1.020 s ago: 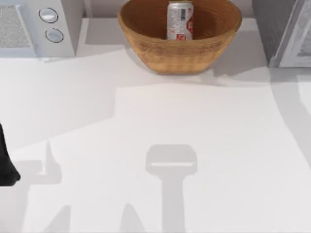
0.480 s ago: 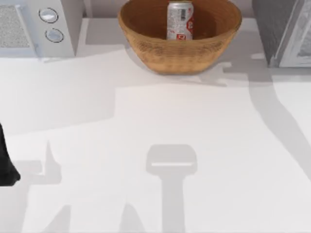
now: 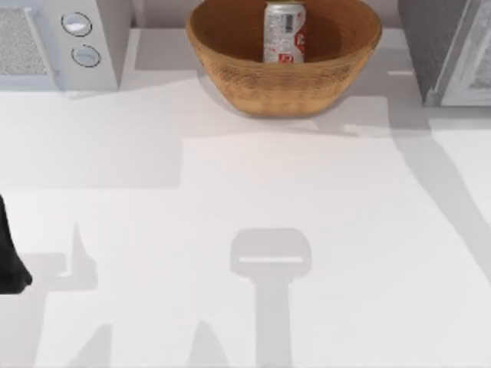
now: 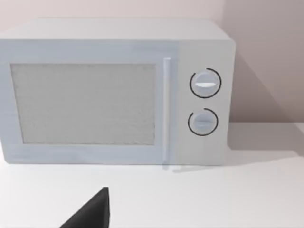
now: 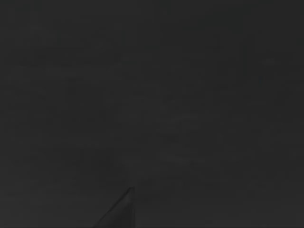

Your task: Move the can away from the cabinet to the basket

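Observation:
The silver can [image 3: 285,32] with red marks stands upright inside the tan wicker basket [image 3: 284,84] at the table's back middle. Nothing is holding the can. The dark grey cabinet [image 3: 430,38] with its white-framed door stands at the back right, a short gap away from the basket. My left arm [image 3: 9,261] is parked at the table's left edge, far from the basket. One dark fingertip [image 4: 92,213] of the left gripper pokes into the left wrist view. The right wrist view is dark.
A white appliance with two round dials [image 3: 57,42] sits at the back left and faces the left wrist camera [image 4: 114,95]. Arm shadows lie across the white tabletop [image 3: 253,184] in the middle and along the right side.
The shadow on the table's right side, between basket and cabinet, has shifted. The can, the basket and my left arm have stayed still.

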